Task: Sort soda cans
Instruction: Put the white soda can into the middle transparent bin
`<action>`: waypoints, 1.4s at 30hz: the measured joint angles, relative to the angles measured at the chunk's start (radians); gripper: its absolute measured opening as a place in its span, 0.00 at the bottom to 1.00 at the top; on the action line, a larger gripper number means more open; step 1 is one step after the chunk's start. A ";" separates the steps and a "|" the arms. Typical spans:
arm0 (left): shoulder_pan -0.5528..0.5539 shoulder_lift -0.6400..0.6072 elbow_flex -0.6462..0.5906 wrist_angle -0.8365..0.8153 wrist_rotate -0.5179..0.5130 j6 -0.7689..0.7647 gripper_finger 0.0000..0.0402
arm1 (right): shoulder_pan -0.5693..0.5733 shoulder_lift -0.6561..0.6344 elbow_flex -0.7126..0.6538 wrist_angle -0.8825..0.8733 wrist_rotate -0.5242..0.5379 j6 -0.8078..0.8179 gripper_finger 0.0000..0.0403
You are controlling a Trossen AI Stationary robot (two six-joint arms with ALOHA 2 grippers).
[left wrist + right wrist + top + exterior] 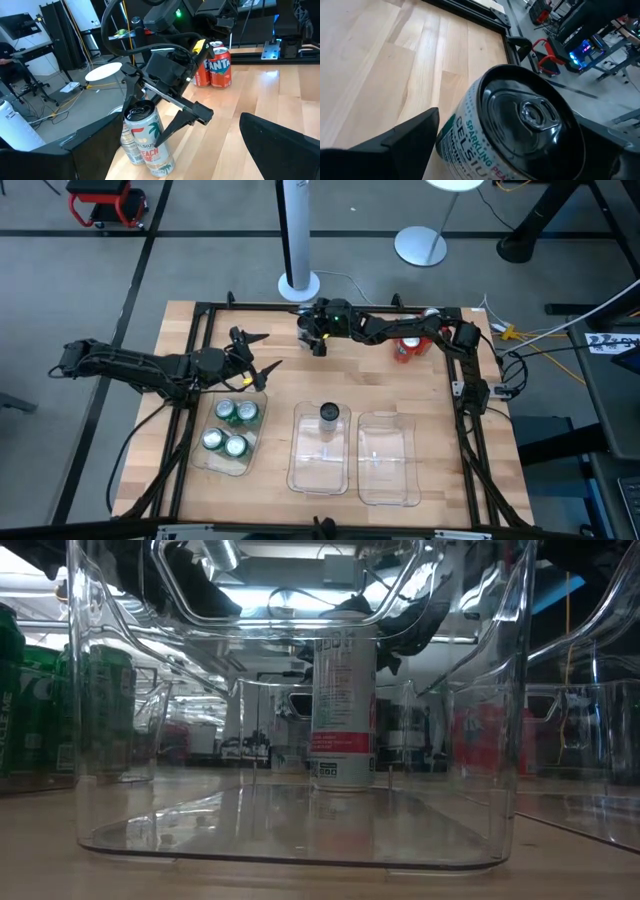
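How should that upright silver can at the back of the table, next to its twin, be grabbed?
By its round side wall, probably about mid-height. The silver can stands upright, so its curved body offers two opposite faces. Come from the open side, away from the second can close beside it, where the right gripper is.

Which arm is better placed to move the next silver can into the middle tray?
Right. The right gripper already straddles a silver can at the table's far edge, near the middle tray. The left gripper hangs open and empty by the green cans.
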State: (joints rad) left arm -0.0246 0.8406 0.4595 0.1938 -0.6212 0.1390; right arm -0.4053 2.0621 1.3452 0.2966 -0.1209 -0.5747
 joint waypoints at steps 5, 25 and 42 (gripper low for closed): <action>0.000 0.000 0.000 0.000 0.000 0.000 0.97 | 0.000 0.001 -0.001 0.007 0.007 0.006 0.92; 0.000 0.000 0.000 0.000 0.000 0.004 0.97 | 0.022 0.003 -0.003 0.052 0.005 -0.018 0.74; 0.000 0.000 0.000 -0.003 0.000 0.000 0.97 | 0.105 -0.080 -0.005 -0.001 -0.071 -0.064 0.72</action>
State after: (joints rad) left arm -0.0244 0.8406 0.4595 0.1909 -0.6212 0.1390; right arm -0.3005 1.9818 1.3399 0.2958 -0.1924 -0.6383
